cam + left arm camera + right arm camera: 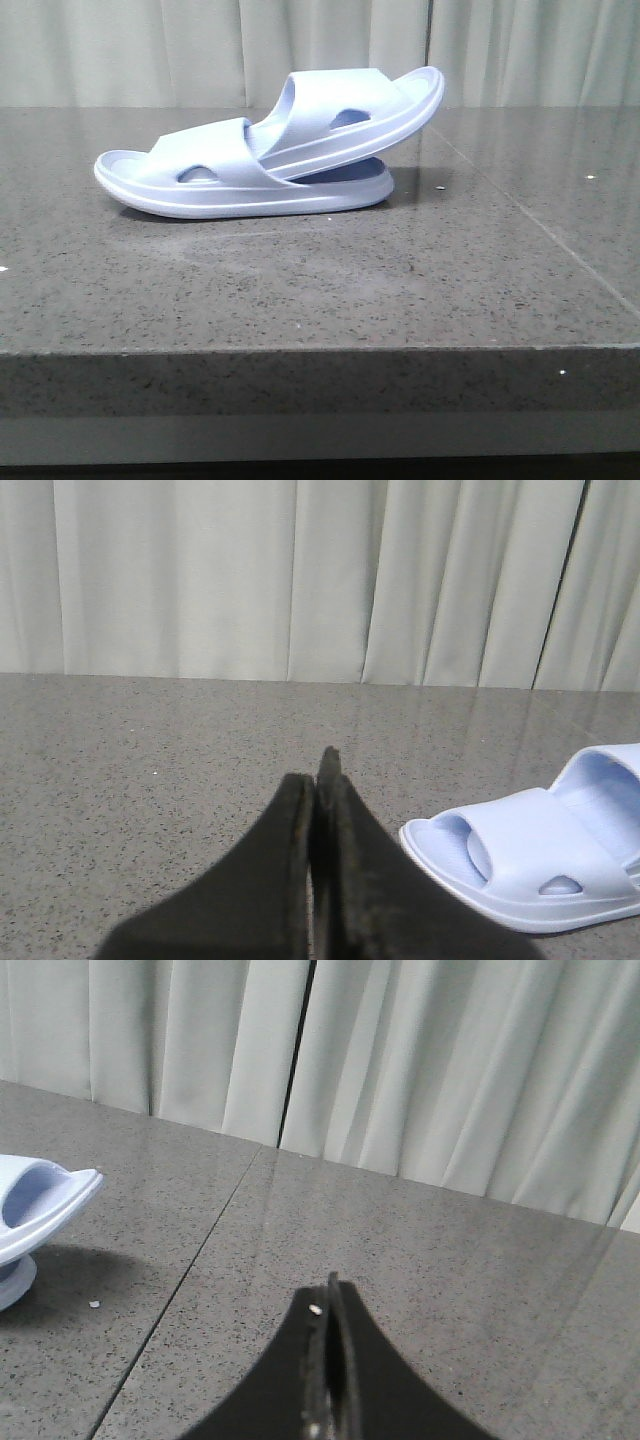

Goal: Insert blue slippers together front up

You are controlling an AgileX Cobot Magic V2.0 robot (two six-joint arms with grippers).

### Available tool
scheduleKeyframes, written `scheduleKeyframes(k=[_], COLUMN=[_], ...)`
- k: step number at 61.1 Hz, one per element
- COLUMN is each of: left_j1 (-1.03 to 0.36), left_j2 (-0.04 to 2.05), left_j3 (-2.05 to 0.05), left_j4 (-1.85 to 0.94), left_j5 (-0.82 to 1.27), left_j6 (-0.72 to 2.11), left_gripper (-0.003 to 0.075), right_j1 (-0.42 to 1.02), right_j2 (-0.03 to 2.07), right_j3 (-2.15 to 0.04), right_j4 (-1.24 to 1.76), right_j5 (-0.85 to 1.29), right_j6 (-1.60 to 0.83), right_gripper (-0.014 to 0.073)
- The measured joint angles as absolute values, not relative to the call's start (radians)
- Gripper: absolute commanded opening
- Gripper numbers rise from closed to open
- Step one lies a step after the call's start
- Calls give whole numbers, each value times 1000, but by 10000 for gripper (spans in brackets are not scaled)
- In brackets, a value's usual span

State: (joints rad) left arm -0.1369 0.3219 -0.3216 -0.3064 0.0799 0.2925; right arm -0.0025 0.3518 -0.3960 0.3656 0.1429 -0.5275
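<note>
I read the blue slippers [270, 150] as already nested: the lower one [240, 185] lies flat on its sole on the bench [320, 290], and the upper one [350, 115] has its one end pushed under the lower one's strap, so its far end rises clear and tilts up toward the curtain [130, 50] behind. That tilt looks to come from the strap: it wedges the inserted end and props the rest at a slant, which casts a shadow just beside the pair on the stone. Both have their strap side facing up, which I judge fits the "front up" wording, so the job appears done or nearly so. Neither arm shows in the front view. Out from the slippers, my left pincer [322, 810] sits near the lower one's rounded end, not touching it, its fingers pressed together with nothing between them. My right pincer [332, 1330] is well apart from the raised end of the upper slipper, likewise closed on nothing. I take both as parked clear so they do not knock the pair loose.
</note>
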Motion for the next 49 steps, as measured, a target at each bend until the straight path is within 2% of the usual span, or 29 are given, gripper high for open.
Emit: scheduleKeyframes(k=[15, 36, 49], left_j1=[-137, -134, -126], left_j2=[260, 2, -5], left_j3=[-303, -96, 4], left_j4=[0, 33, 25], left_j5=[232, 313, 315], left_j6=[0, -43, -44], left_gripper=[-19, -19, -19], right_j1=[-2, -2, -2], right_j2=[352, 352, 352], right_j3=[-396, -396, -396], right_j4=[366, 366, 366], right_j5=[143, 143, 143], right_j6=[-527, -527, -527], right_gripper=[-60, -60, -60])
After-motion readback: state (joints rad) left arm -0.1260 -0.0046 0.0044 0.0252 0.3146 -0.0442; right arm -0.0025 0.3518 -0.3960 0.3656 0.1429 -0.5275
